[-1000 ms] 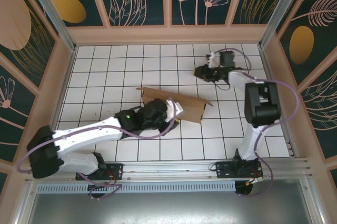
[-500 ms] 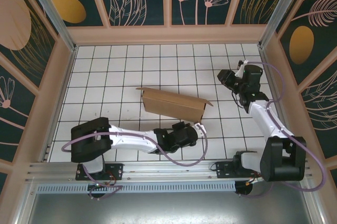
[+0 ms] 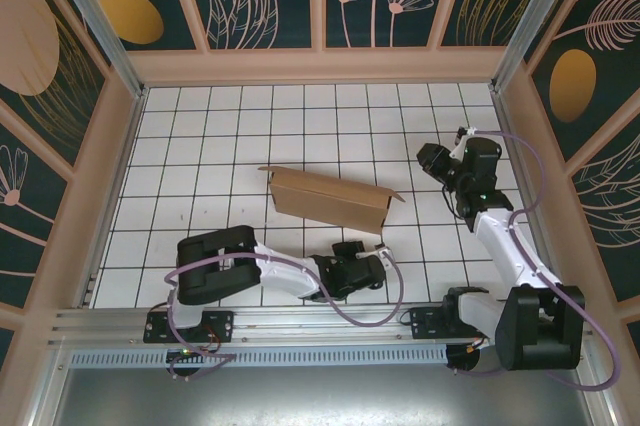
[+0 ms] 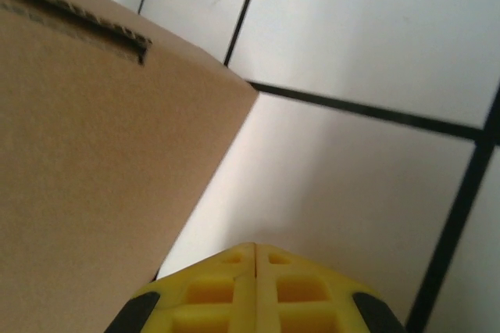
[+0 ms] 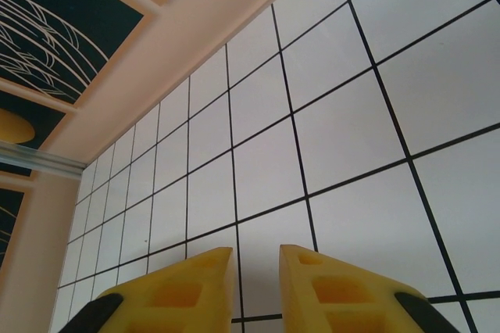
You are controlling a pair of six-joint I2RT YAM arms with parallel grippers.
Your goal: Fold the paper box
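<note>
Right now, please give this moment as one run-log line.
paper box: on table, not held | left gripper: shut, empty, near box | right gripper: slightly open, empty

I counted just one paper box [image 3: 330, 201], a single brown cardboard piece, lying on the one white tiled table [image 3: 200, 146]. There were two white robot arms, the left arm [image 3: 285, 274] and the right arm [image 3: 505, 241], and so two grippers, the left gripper [image 4: 255, 248] and the right gripper [image 5: 256, 253]. Each gripper carried two yellow fingers [image 5: 195, 274], four in all, and I made out two black mounting bases [image 3: 190, 326] at the near edge, one under each arm.
</note>
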